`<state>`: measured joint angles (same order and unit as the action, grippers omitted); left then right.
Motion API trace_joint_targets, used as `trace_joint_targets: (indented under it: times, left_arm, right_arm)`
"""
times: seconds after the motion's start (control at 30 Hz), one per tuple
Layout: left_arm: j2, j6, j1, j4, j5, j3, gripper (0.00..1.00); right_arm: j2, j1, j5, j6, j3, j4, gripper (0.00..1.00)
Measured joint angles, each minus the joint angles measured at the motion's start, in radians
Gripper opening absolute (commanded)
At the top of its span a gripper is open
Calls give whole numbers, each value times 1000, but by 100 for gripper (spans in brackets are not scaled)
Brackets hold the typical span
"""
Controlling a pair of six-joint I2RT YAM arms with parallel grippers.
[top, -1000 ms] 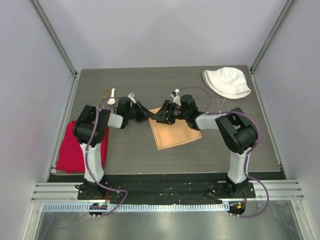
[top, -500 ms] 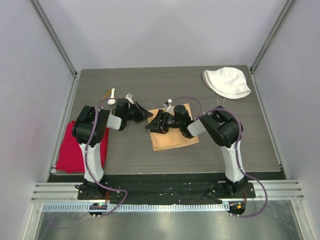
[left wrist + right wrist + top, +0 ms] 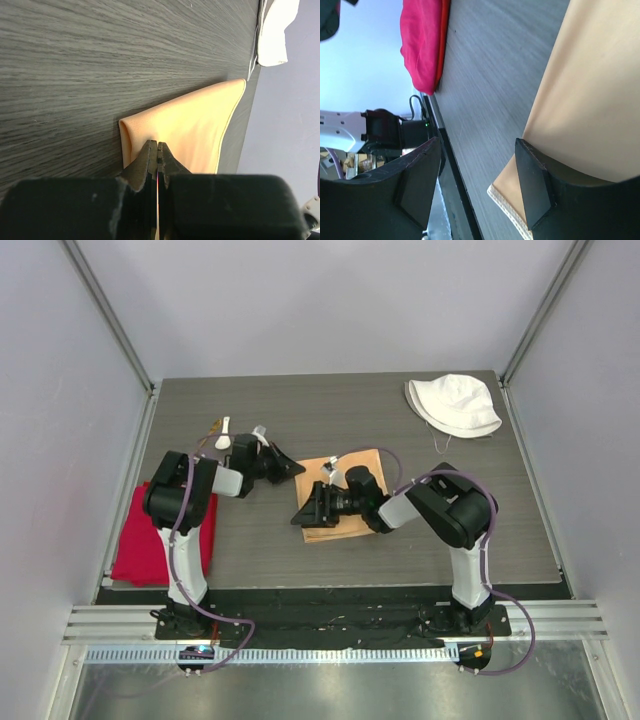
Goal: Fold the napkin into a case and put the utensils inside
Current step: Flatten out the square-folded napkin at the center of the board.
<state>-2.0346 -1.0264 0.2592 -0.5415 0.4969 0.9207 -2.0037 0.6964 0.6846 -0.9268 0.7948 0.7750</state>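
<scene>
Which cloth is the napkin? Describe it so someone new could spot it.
Start at the dark wood-grain table and look at its middle. The napkin is the thin peach-orange cloth with a slight sheen, lying folded flat there. Its neighbours differ plainly: the bright red cloth sits at the left edge, and the white fabric hat lies in the far right corner.

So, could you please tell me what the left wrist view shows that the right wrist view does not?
Only the left wrist view shows the white hat and the left gripper, shut, by the folded edge of the napkin. Only the right wrist view shows the red cloth and the right gripper, open, at the napkin's layered corner. Both show the peach napkin lying on the dark table.
</scene>
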Motion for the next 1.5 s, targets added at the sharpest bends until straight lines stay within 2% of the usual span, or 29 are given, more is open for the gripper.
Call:
trace_joint_targets:
  times: [0.4,0.7,0.83,0.87,0.97,1.03,1.07,1.2,1.37,1.5]
  left_arm:
    - [2,10,0,24,3,11,1]
    - [2,14,0,46,2,23,3]
    - [27,18,-5,130,-9,40,18]
    - [48,23,-8,181,-11,46,27]
    - [138,51,-14,319,-18,66,32]
    - [228,51,-21,357,-3,60,27]
    - [277,43,-23,348,9,46,18]
    - [412,-23,-21,198,82,-85,9]
    - [344,-89,5,81,113,-246,5]
    - [245,-119,14,17,119,-301,4]
  right_arm:
    - [81,61,-18,9,-170,102,67]
    - [97,141,-56,22,-204,135,67]
    - [157,151,-53,38,-216,41,69]
    - [183,150,-55,41,-222,2,70]
    - [267,132,-68,63,-222,-140,74]
    - [322,107,-78,81,-207,-220,74]
    - [343,90,-79,88,-192,-249,74]
    - [353,36,-82,102,-116,-285,74]
    - [284,35,-67,93,-60,-257,72]
    - [219,57,-59,82,-40,-253,72]
